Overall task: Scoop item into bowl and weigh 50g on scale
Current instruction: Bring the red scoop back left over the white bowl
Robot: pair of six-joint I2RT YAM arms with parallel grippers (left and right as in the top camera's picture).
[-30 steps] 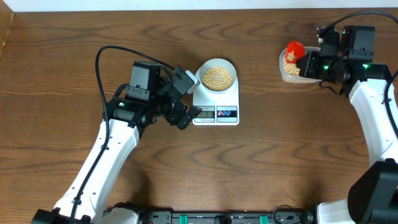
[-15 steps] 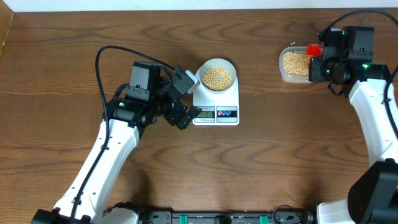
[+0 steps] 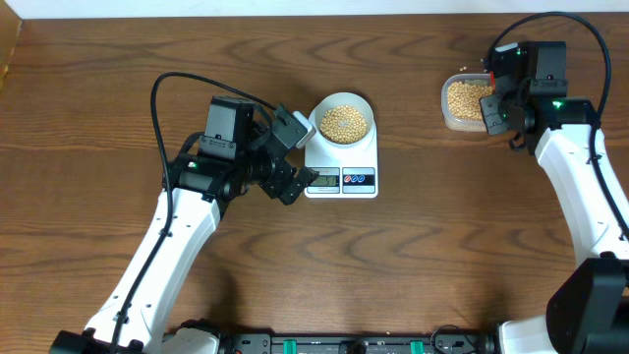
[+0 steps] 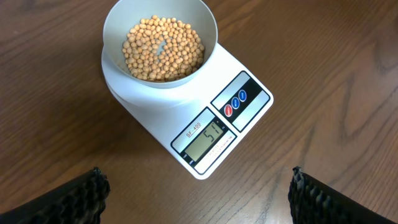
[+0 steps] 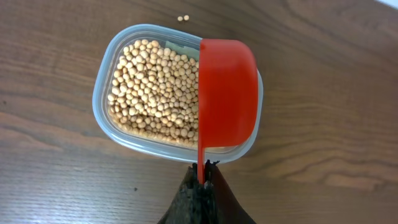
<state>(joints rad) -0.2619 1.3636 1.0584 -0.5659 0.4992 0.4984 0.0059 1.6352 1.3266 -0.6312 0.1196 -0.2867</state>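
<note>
Right claw [image 5: 200, 180] has drawn its scoop [image 5: 227, 93] back, beans [image 5: 152, 87] just beyond.

Red scoop [image 5: 227, 93] over clr tub [image 5: 98, 107], wood tbl [image 5: 323, 74]

This looks like a robotics lab bench, not a home kitchen. A white left arm [image 3: 172, 231] and a white right arm [image 3: 590, 197] are mounted at the near edge of a dark wood-grain surface [image 3: 442, 256]. A black cable [image 3: 157, 93] loops over one of them, and a black rail [image 3: 324, 344] with green fittings runs along that edge. Laid out before them is a small kitchen set: a scale [image 3: 341, 165], a bowl [image 4: 118, 25] of beans [image 3: 344, 122], a clear tub [image 5: 99, 93] and a red scoop [image 5: 227, 93].
</note>
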